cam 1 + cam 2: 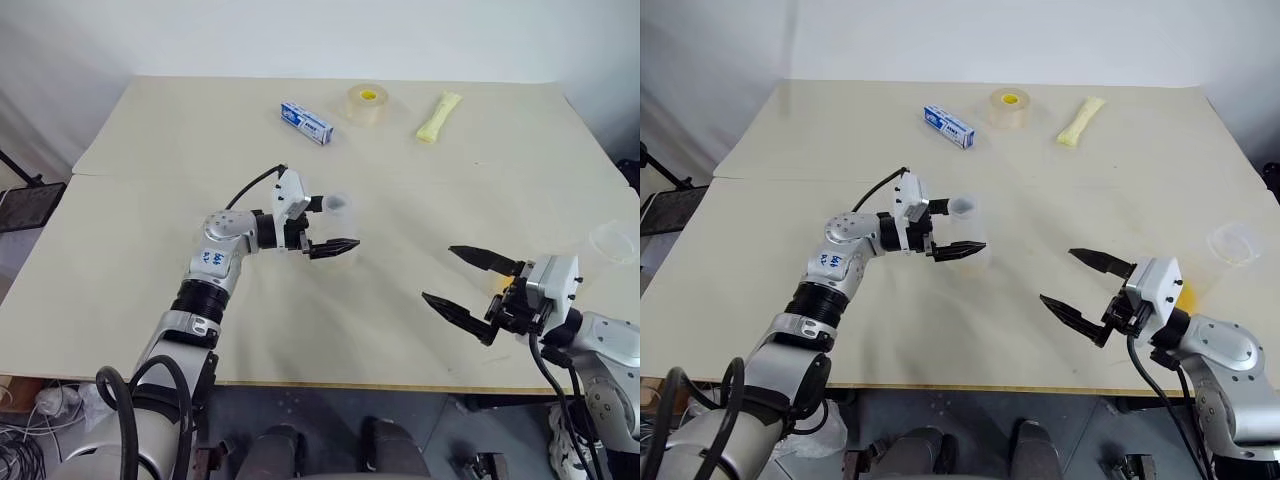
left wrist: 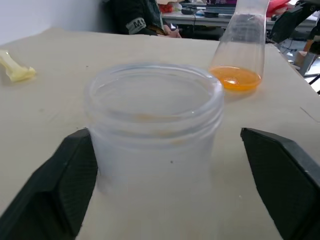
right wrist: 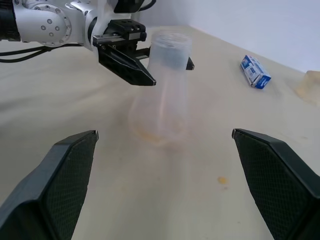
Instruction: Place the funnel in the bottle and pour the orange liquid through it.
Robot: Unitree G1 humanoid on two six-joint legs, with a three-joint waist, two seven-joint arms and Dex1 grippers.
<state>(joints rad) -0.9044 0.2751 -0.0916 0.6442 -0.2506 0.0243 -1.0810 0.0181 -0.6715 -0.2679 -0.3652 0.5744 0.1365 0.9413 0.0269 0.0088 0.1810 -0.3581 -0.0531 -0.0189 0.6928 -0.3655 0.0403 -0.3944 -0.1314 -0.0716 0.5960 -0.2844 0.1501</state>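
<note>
Left hand stands open, its two black fingers on either side of the top of the bottle and gripping nothing; in the left wrist view one finger is just beside the clear wall and the other is well apart from it. Right hand is also wide open and empty, well above the counter near its front edge. The first danger, I think, is the left hand itself: if it leaves sideways and not straight back, a finger may catch the rim and tip the bottle, which looks almost empty and so light. The second danger is the pour: the funnel is small, so a fast or off-centre stream would run over its rim onto the counter, where one orange drop already lies. The orange liquid waits in a second clear flask just beside the right hand, and a careless grasp could push that flask over. The bottle is upright near the middle of the counter, clear and colourless, wide at the base and narrow at the neck, with a faint orange trace at its bottom. The funnel seems to sit in the neck as a round, slightly wider clear rim, but I cannot tell exactly where the funnel ends and the neck begins.
</note>
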